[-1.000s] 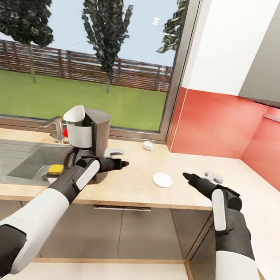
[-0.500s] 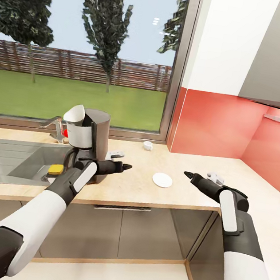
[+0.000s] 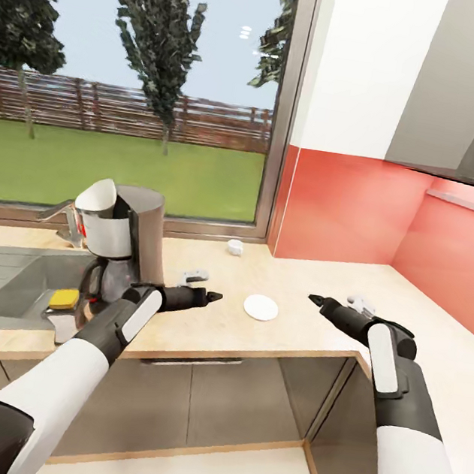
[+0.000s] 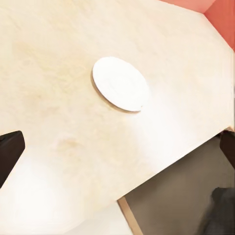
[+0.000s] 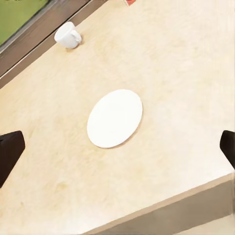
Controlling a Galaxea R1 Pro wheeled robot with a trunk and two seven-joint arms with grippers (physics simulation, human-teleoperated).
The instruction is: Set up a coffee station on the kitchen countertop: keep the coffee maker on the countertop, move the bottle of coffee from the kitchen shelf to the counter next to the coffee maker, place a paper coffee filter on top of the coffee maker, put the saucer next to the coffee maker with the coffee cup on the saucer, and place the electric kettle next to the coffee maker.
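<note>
The dark grey coffee maker (image 3: 125, 251) stands on the kitchen countertop (image 3: 201, 326) beside the sink, with the white paper coffee filter (image 3: 98, 197) sitting in its top. The white saucer (image 3: 261, 307) lies flat and bare on the worktop, also seen close up as the saucer (image 4: 120, 83) and the saucer (image 5: 115, 118). The small white coffee cup (image 3: 234, 246) rests by the window sill, apart from the saucer; the cup (image 5: 67, 35) lies beyond it. My left gripper (image 3: 211, 295) hovers open just left of the saucer. My right gripper (image 3: 317, 301) hovers open to its right. Both hold nothing.
A steel sink (image 3: 2, 285) with a yellow sponge (image 3: 65, 296) and a faucet (image 3: 62, 215) lies left of the coffee maker. A red backsplash wall (image 3: 347, 208) closes the corner, and the counter continues along the right wall (image 3: 436, 327). Grey cabinets (image 3: 242, 405) stand below.
The whole view has swung a little to the right, so everything sits further left in the picture. My left gripper now hangs closer to the saucer; both grippers stay open.
</note>
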